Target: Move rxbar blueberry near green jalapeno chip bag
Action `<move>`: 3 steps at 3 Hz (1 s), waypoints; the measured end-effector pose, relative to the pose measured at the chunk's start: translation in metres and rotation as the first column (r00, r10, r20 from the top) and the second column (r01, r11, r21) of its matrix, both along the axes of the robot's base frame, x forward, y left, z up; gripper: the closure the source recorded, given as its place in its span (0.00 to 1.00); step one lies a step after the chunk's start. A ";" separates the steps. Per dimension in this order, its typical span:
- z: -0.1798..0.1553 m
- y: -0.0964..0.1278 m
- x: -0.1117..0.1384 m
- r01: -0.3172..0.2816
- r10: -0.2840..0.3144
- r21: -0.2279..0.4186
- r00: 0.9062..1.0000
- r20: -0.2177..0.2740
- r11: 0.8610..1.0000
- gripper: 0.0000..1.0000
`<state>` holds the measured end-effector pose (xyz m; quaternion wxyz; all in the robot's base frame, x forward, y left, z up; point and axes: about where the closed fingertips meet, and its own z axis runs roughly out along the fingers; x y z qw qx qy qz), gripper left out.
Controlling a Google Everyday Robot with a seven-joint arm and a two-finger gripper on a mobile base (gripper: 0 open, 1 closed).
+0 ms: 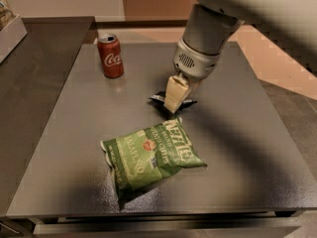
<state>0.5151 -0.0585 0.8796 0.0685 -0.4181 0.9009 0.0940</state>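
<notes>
The rxbar blueberry (159, 99) is a small dark wrapper; its ends stick out on both sides of my gripper's cream fingers (173, 94). My gripper (176, 99) is opening around it, low over the grey table (257, 133), just beyond the top edge of the green jalapeno chip bag (151, 155). The bag lies flat and crinkled at the table's front middle, white lettering up. The middle of the bar is hidden behind the fingers.
A red Coca-Cola can (110, 56) stands upright at the back left of the table. A pale bin (10, 33) sits on the counter at the far left. The arm reaches in from the upper right.
</notes>
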 end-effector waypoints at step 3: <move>-0.005 0.002 -0.004 -0.010 0.010 -0.003 1.000 -0.001 1.000 0.15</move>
